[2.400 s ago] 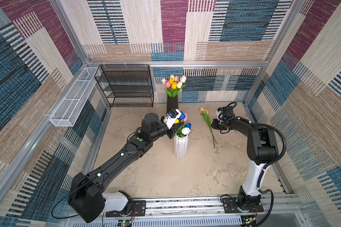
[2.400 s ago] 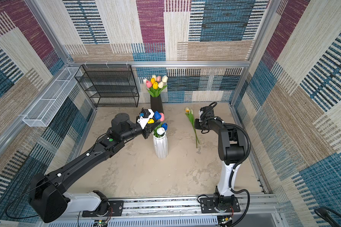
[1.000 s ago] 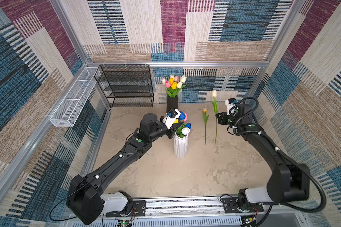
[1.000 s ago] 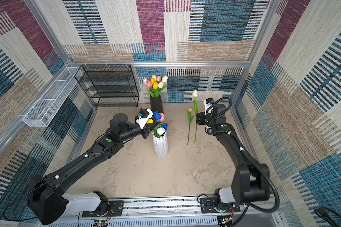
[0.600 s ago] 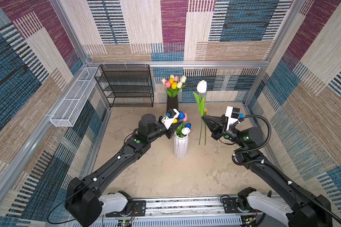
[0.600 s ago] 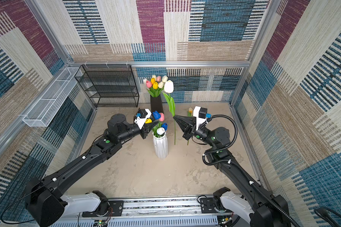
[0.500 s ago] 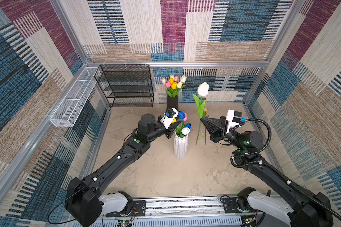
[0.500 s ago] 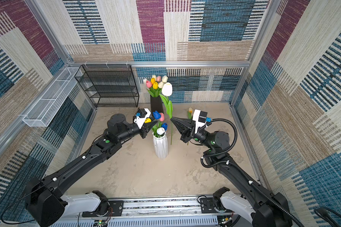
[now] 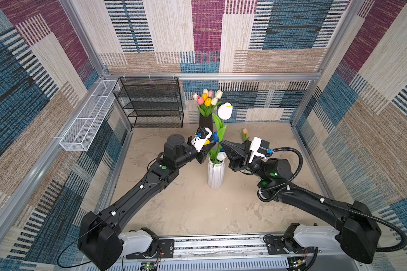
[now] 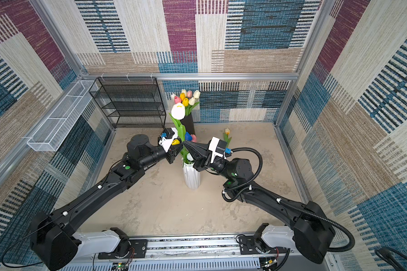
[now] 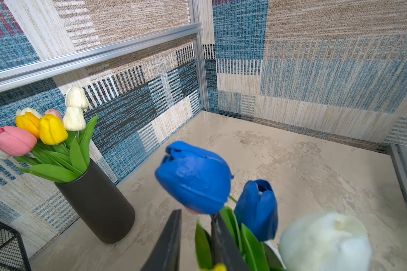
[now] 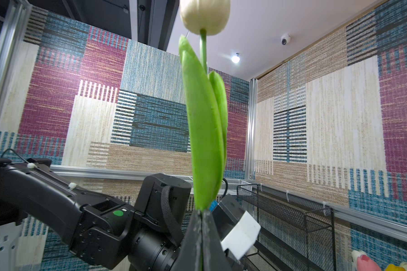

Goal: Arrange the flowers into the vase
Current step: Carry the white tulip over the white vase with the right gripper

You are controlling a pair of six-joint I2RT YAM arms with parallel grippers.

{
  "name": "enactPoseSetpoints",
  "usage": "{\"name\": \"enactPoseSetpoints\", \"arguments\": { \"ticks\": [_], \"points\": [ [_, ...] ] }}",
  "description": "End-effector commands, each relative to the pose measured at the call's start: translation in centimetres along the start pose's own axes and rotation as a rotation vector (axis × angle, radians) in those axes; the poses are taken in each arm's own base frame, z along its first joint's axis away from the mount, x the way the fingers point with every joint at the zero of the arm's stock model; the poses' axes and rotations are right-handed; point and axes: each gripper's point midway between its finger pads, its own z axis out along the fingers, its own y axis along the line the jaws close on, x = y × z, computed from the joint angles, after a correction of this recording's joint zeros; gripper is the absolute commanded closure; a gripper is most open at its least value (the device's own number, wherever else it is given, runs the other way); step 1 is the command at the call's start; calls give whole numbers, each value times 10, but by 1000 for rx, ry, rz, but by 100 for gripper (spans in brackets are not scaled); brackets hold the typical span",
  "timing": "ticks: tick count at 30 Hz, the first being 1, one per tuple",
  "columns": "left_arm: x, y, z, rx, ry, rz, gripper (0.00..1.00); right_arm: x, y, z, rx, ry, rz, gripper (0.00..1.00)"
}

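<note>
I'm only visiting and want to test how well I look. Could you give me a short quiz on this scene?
1. True or false: the right gripper is shut on a white tulip.
2. How many tulips lie loose on the table? A. none B. one C. four
3. What colour is the vase right under the held tulip?

Key
1. True.
2. B: the lone tulip behind the right arm.
3. White.
</note>
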Motion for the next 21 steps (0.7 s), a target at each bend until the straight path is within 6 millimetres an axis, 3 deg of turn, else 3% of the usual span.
{"name": "enactPoseSetpoints", "arguments": {
  "ticks": [1, 6, 15, 21],
  "points": [
    [-8, 1, -1, 5, -25, 2, 74, 0, -16, 3, 105, -39, -113, 100],
    [-7, 0, -1, 9, -24, 1, 74, 18, -29, 3, 167, -2, -157, 100],
    [-6, 0, 0, 14, -24, -2, 74, 27, -41, -5, 244, 40, -211, 100],
    [-5, 0, -1, 12, -24, -7, 74, 56, -37, -9, 212, 133, -202, 100]
  ]
}}
